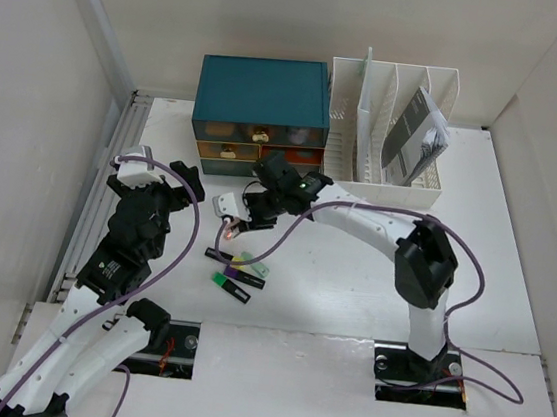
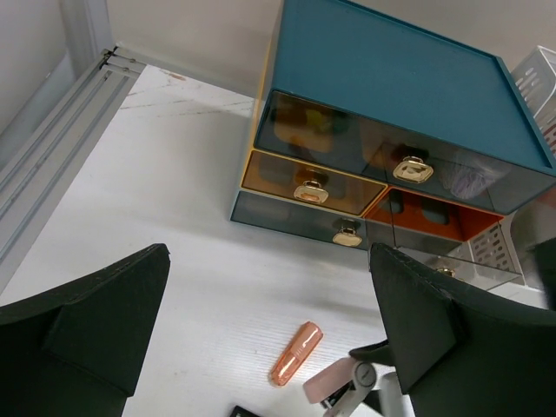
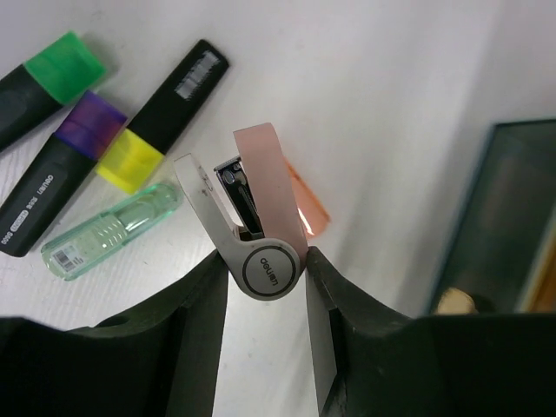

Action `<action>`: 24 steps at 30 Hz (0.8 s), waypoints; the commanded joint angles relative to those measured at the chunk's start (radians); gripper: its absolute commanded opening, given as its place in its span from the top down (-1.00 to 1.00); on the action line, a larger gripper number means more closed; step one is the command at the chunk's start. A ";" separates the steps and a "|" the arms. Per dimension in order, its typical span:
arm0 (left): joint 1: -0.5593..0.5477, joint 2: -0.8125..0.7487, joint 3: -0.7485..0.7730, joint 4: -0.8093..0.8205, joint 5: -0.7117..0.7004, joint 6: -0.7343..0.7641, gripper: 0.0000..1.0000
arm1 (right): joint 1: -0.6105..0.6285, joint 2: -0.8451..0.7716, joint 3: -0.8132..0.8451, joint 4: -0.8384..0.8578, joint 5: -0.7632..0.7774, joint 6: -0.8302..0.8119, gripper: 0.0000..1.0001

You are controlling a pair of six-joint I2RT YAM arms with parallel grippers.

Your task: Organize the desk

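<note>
The white desk [image 1: 511,285] lies under both arms, and over its middle, near the teal drawer box [image 1: 264,91] at the far edge, the right gripper [image 3: 265,261] clamps a pink stapler [image 3: 265,174] (long axis pointing away from the wrist), the left gripper [image 2: 268,261] gaping empty.

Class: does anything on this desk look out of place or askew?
Yes. Three highlighters, a pale green tube and an orange tube lie loose at mixed angles on the desk before the drawer box.
</note>
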 commanded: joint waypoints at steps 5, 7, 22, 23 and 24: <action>0.002 -0.001 0.000 0.041 -0.005 0.012 -0.99 | 0.011 -0.157 -0.035 0.121 0.104 0.096 0.89; 0.002 -0.001 0.000 0.041 -0.005 0.012 -0.99 | 0.011 -0.188 -0.044 0.145 0.142 0.124 0.89; 0.002 -0.001 0.000 0.041 -0.014 0.012 -0.99 | -0.076 -0.239 -0.071 0.320 0.473 0.271 0.89; 0.002 -0.001 0.000 0.041 -0.014 0.012 -0.99 | -0.087 -0.239 -0.071 0.329 0.489 0.282 0.89; 0.002 -0.001 0.000 0.041 -0.014 0.012 -0.99 | -0.096 -0.239 -0.071 0.329 0.489 0.282 0.89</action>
